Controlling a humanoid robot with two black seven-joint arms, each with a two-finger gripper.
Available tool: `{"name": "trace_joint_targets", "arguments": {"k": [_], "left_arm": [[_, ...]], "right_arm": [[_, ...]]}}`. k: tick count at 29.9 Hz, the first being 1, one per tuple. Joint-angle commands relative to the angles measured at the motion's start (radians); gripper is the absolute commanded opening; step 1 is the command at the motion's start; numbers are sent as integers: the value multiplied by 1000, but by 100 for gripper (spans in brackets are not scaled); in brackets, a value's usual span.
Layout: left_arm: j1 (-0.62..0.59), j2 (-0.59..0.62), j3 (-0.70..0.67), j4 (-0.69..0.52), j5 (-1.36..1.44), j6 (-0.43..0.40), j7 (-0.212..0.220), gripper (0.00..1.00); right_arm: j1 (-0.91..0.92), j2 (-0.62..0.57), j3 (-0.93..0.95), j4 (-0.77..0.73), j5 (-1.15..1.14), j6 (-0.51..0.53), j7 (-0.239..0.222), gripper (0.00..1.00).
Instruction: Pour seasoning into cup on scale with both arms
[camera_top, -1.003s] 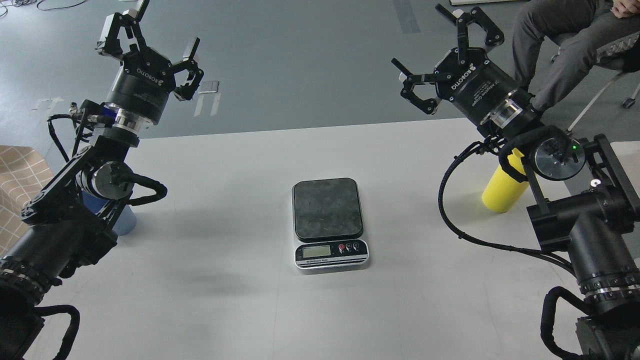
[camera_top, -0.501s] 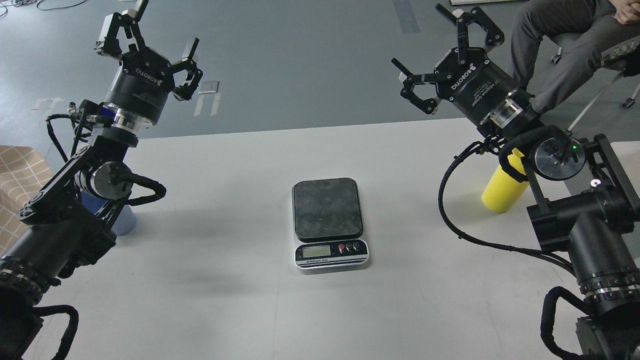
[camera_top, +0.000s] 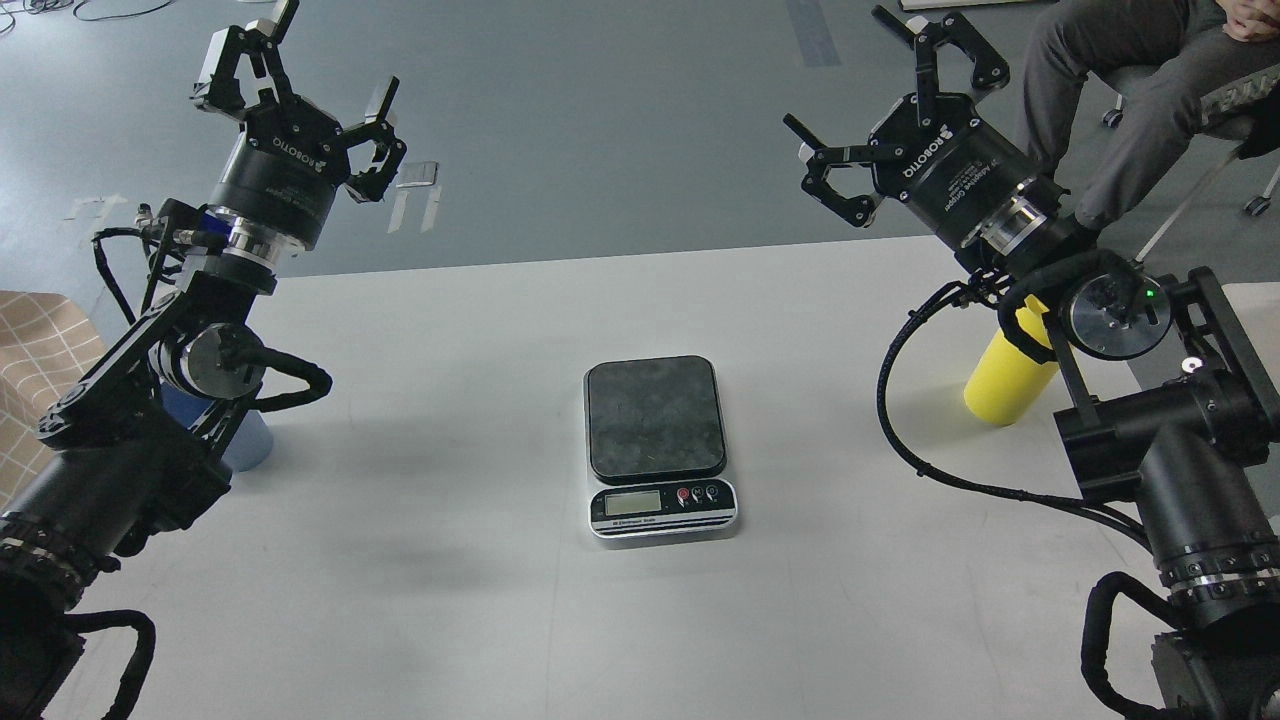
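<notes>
Both hands, left (camera_top: 300, 95) and right (camera_top: 885, 110), spread wide and empty; arms hide the ribbed light-blue cup (camera_top: 245, 445) and yellow plastic squeeze bottle (camera_top: 1005, 385), risking blind knock-overs.

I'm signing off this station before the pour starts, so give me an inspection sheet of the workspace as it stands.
Surface: white table, bare around the scale.
Job's things: scale at centre, platform unloaded; blue cup at left, mostly hidden behind the left arm; yellow bottle at right, top hidden by the right arm.
Clutter: nothing seen on the table.
Grippers: left end effector raised, fingers spread, holding nothing; right end effector raised, fingers spread, holding nothing.
Cables: black cable loops from the right arm above the table near the bottle.
Surroundings: seated person behind the right arm; tape marks on grey floor.
</notes>
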Motion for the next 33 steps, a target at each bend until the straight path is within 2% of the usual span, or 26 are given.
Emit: {"name": "trace_joint_targets", "arguments": {"k": [1, 9, 15, 18, 21, 26, 27, 28, 30, 32, 33], "left_arm": [[1, -1, 0, 0, 0, 0, 0, 98], [-2, 9, 3, 0, 40, 0, 0, 98], [-3, 52, -1, -14, 306, 0, 0, 98], [-2, 89, 2, -63, 493, 0, 0, 98], [4, 141, 3, -136, 687, 68, 0, 98], [41, 229, 60, -248, 1184, 281, 0, 98], [46, 255, 83, -255, 1316, 344, 0, 98], [46, 255, 83, -255, 1318, 344, 0, 98], [72, 305, 118, -253, 1527, 467, 0, 98], [95, 344, 130, -247, 1657, 531, 0, 98], [101, 356, 132, -241, 1693, 538, 0, 98]], "right_arm": [[-1, 0, 0, 0, 0, 0, -1, 100], [-3, -3, 0, 1, 0, 0, -1, 100], [-6, -2, 0, 3, 0, 0, -1, 100], [-6, -2, 0, 3, 0, 0, -1, 100], [-6, -2, 0, 3, 0, 0, -1, 100], [-8, -2, 0, 5, 0, 0, -1, 100], [-8, -2, 0, 5, 0, 0, -1, 100], [-8, -2, 0, 5, 0, 0, -1, 100], [-8, -2, 0, 5, 0, 0, -1, 100], [-8, -2, 0, 5, 0, 0, -1, 100], [-8, -2, 0, 3, 0, 0, -1, 100]]}}
